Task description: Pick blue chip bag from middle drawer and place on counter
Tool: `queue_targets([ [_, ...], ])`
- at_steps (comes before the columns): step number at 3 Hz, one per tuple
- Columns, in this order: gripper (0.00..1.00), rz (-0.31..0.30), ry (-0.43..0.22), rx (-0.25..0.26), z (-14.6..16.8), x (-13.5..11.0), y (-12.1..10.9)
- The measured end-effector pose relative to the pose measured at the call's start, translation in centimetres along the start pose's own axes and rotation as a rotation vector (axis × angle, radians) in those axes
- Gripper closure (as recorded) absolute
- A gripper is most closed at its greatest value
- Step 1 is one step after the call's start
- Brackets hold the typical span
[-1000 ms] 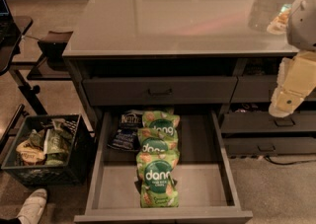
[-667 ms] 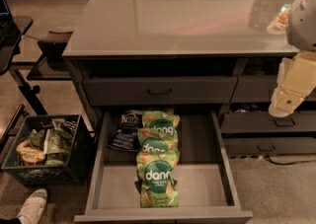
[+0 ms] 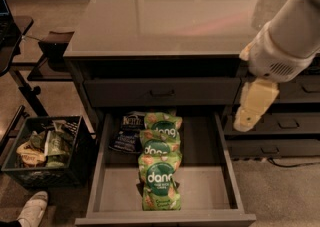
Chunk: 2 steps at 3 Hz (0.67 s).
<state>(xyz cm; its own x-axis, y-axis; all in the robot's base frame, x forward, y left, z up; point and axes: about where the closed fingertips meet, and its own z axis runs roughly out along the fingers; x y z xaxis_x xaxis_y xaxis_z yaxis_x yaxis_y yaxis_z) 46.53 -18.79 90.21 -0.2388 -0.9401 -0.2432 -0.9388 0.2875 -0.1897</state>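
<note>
The middle drawer (image 3: 205,181) stands pulled open below the counter (image 3: 165,16). The blue chip bag (image 3: 127,133) lies flat at the drawer's back left, beside a row of three green "dang" bags (image 3: 160,171) running front to back. My gripper (image 3: 255,103) hangs from the white arm at the right, above the drawer's right wall and below the counter's edge. It is well right of the blue bag and apart from it.
A closed drawer with a dark handle (image 3: 162,92) sits above the open one. More closed drawers (image 3: 285,121) are on the right behind the arm. A black crate of snack bags (image 3: 45,151) and a white shoe (image 3: 32,208) are on the floor at the left.
My arm and gripper have moved left and a little down, from beside the cabinet to over the drawer's right wall. The bags have not moved.
</note>
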Motion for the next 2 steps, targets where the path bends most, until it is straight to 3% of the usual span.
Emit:
queue_targets([
  [1, 0.0, 0.004, -0.011, -0.035, 6.9, -1.9, -1.0],
  [2, 0.0, 0.022, -0.039, -0.046, 11.6, -4.2, -1.7],
])
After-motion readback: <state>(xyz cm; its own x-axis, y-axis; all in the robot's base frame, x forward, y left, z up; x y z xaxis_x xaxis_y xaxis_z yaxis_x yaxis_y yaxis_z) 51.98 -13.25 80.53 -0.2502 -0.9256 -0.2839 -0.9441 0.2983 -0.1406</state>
